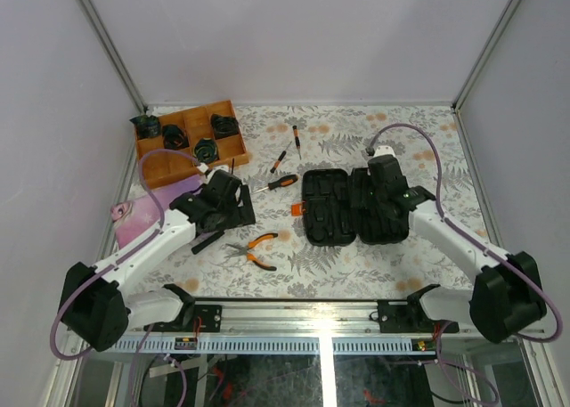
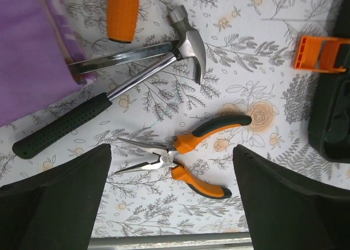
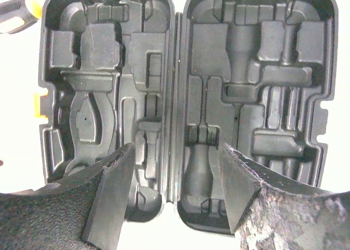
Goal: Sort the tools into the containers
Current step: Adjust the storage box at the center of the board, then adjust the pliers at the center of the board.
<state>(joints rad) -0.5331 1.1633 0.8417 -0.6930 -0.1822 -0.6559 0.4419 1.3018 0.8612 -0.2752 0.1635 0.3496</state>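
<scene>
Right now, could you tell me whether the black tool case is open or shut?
Open: the tool case lies spread flat like a book, both insides facing up.

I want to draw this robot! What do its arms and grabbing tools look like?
The left arm and right arm are smooth white tubes joined by chunky black joints. A thin purple cable loops beside each. The left tool and right tool are black, each with two wide wedge-shaped fingers; the right one's look grainy.
</scene>
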